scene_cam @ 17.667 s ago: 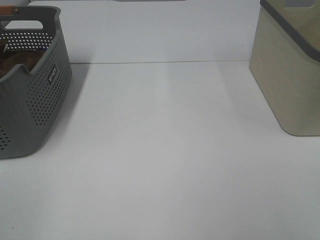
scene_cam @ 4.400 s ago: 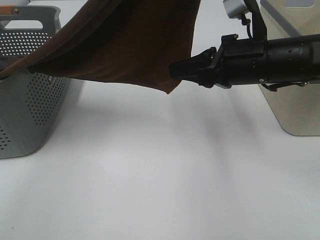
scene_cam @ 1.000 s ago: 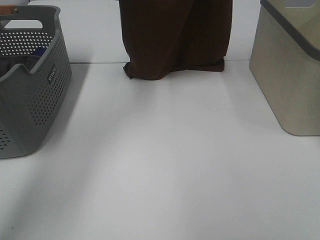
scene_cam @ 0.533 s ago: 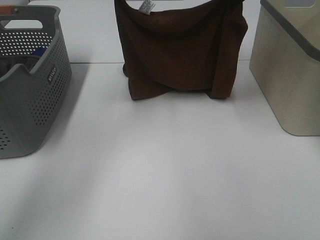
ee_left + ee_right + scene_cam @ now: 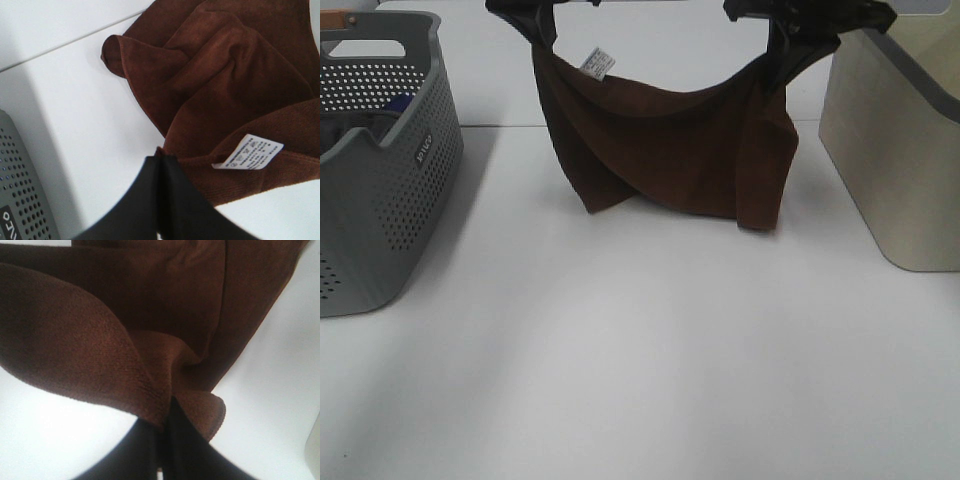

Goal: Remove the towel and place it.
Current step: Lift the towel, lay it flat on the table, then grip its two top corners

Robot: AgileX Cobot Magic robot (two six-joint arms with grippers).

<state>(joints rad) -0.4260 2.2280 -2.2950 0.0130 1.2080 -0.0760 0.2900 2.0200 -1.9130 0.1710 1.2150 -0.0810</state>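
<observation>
Though cropped, left gripper (image 5: pixel 159 160) seemingly on towel (image 5: pixel 225 85).

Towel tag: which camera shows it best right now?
Left wrist: the tag is close and large, its print lines visible, beside the left gripper. Exterior high shows it small on the towel; right wrist shows only brown cloth, no tag.

Light's coming from overhead, bright & even, no hard glare. White table (image 5: pixel 640 380) is washing out, barely showing texture. Towel (image 5: pixel 670 160) is casting a soft shadow just under its lower folds; grey basket (image 5: pixel 390 200) is throwing a faint one toward table's middle. High cam is looking a bit hazy. In wrist views left gripper (image 5: pixel 159 159) & right gripper (image 5: pixel 166 412) are blurring, too close for focus; towel pile is showing sharp.
</observation>
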